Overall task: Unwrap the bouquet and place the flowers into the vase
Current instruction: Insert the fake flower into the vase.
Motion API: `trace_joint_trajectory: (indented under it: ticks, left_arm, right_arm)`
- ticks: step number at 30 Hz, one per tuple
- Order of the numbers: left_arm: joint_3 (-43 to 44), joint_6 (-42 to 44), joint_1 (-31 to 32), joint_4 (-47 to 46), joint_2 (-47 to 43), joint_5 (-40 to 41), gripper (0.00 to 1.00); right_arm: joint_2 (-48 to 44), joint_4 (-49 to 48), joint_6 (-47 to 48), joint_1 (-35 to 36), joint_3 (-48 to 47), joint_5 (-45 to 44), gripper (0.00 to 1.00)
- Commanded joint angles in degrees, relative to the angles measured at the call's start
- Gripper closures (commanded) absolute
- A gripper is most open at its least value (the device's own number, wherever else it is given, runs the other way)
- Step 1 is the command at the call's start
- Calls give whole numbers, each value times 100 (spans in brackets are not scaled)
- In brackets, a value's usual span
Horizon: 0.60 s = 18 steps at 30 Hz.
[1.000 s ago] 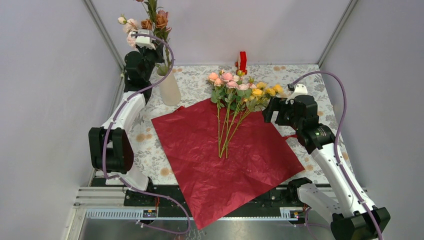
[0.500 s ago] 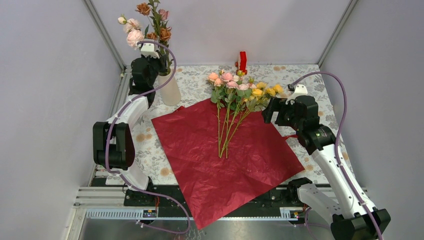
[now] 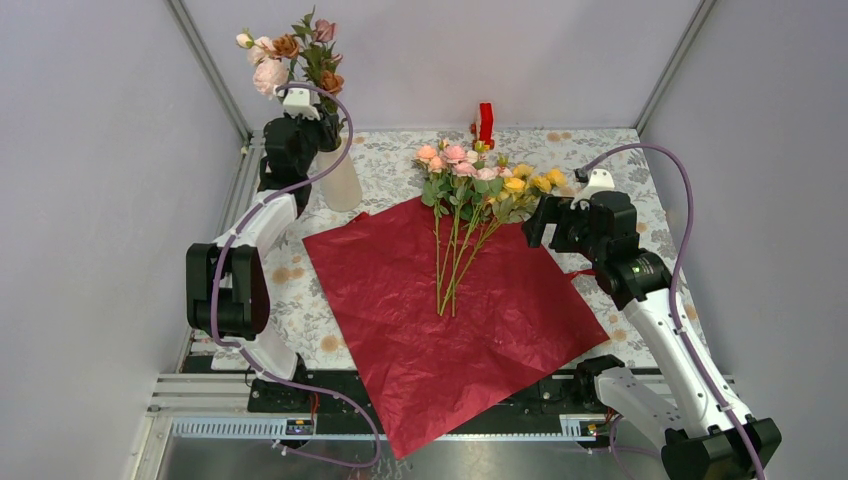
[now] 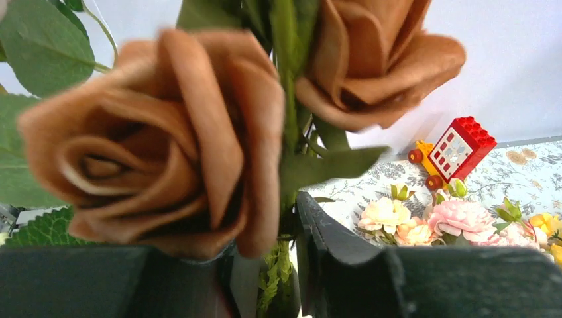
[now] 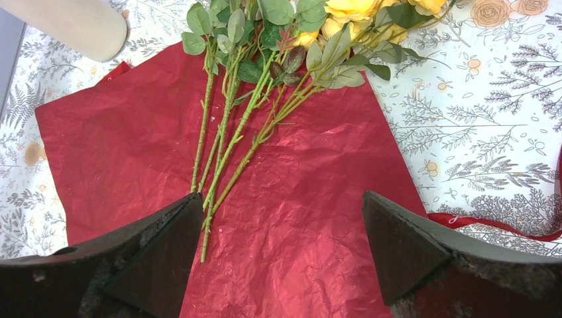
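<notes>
Checking progress: the unwrap looks done. The wrapping paper lies flat and open on the tablecloth, with a loose red ribbon just off its right edge.

Part of the bouquet is in the vase at the back left corner: pink, peach and brown blooms stand upright above its rim.

The rest of the flowers lie on the paper, pink and yellow heads toward the back, stems fanned toward the near side. None of them is gripped.

The left gripper sits at the vase mouth under two brown roses. A green stem runs through the narrow gap between its fingers, but I cannot tell whether they pinch it or have let go.

The right gripper hovers by the paper's right edge, near the yellow flowers, jaws spread wide, holding nothing.

My read: roughly halfway. What's left is clearing the left gripper from the vase, then picking and transferring the bunch on the paper.
</notes>
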<state>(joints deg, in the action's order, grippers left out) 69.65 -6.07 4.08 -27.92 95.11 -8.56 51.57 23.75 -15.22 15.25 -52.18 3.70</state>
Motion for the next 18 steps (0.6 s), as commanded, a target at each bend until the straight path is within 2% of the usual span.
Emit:
trace_joint_trajectory:
  ticks: [1,15,18]
  left_arm:
    - [-92,-11,-30,-85,-220,-21,70]
    - [-482,-37,-30,-10,-696,3,50]
    - [-566,-98,-30,51,-851,41,40]
  right_arm:
    - [-85,-84,-7,-39,21,103,4]
    - [-178,-81,-63,-39,63,214,4]
    - [-217,-76,-87,-37,83,235,4]
